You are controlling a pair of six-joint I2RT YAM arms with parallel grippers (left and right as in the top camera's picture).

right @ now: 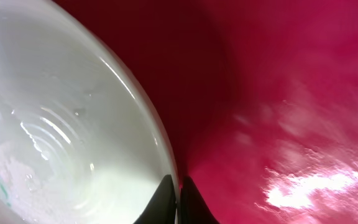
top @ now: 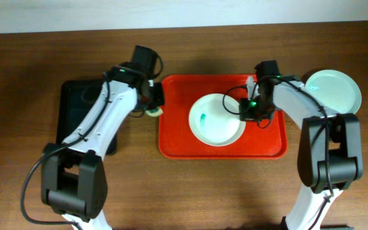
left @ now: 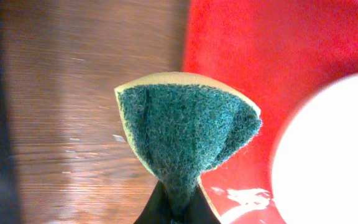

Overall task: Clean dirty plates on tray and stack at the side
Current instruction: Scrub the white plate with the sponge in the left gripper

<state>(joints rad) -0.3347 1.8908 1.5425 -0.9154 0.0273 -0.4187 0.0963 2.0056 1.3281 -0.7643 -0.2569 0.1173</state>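
A white plate (top: 216, 120) with a small teal smear lies in the red tray (top: 174, 137). My right gripper (top: 250, 110) is shut on the plate's right rim; the right wrist view shows the rim (right: 160, 134) pinched between the fingertips (right: 178, 186). My left gripper (top: 153, 102) is shut on a folded green scouring sponge (left: 185, 134) with a yellow backing, held over the table by the tray's left edge (left: 229, 43). A pale green plate (top: 333, 91) sits on the table to the right of the tray. A blue plate is not in view.
A smaller black tray (top: 75, 108) lies on the wooden table left of the red tray, under my left arm. The white plate's edge shows at the right of the left wrist view (left: 328, 155).
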